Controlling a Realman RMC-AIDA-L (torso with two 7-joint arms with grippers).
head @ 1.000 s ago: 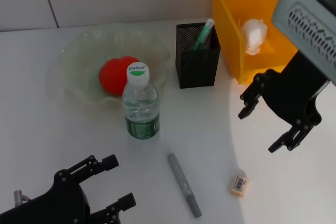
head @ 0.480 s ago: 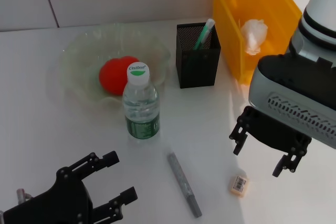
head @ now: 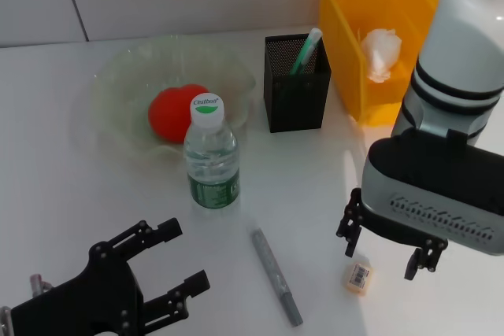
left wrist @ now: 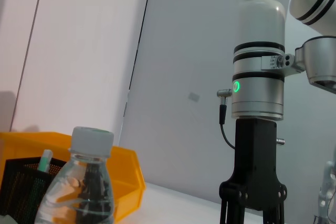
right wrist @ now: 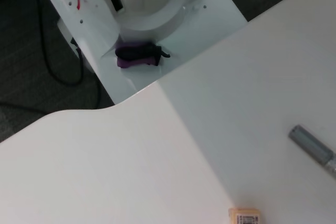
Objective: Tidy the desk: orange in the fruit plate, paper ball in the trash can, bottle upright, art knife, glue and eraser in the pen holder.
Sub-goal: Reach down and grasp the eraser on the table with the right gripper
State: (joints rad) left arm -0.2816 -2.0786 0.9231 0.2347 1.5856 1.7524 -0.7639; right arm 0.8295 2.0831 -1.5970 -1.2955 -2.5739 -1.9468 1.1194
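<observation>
The orange [head: 168, 115] lies in the fruit plate [head: 118, 72]. The bottle [head: 211, 156] stands upright in front of the plate, and shows close up in the left wrist view [left wrist: 86, 182]. The paper ball [head: 380, 54] sits in the trash can [head: 350, 29]. A green-and-white stick [head: 305, 50] leans in the pen holder [head: 295, 96]; I cannot tell whether it is the glue. The grey art knife [head: 276, 275] and the eraser [head: 357, 277] lie on the desk. My right gripper [head: 380, 260] hangs open just above the eraser. My left gripper [head: 184, 256] rests open at the front left.
The right wrist view shows the eraser [right wrist: 244, 216], the end of the art knife [right wrist: 314, 150] and the desk's front edge with the robot base beyond. The trash can stands right of the pen holder at the back.
My right gripper has swung down from beside the trash can toward the desk's front, ending over the eraser. The left gripper has shifted slightly.
</observation>
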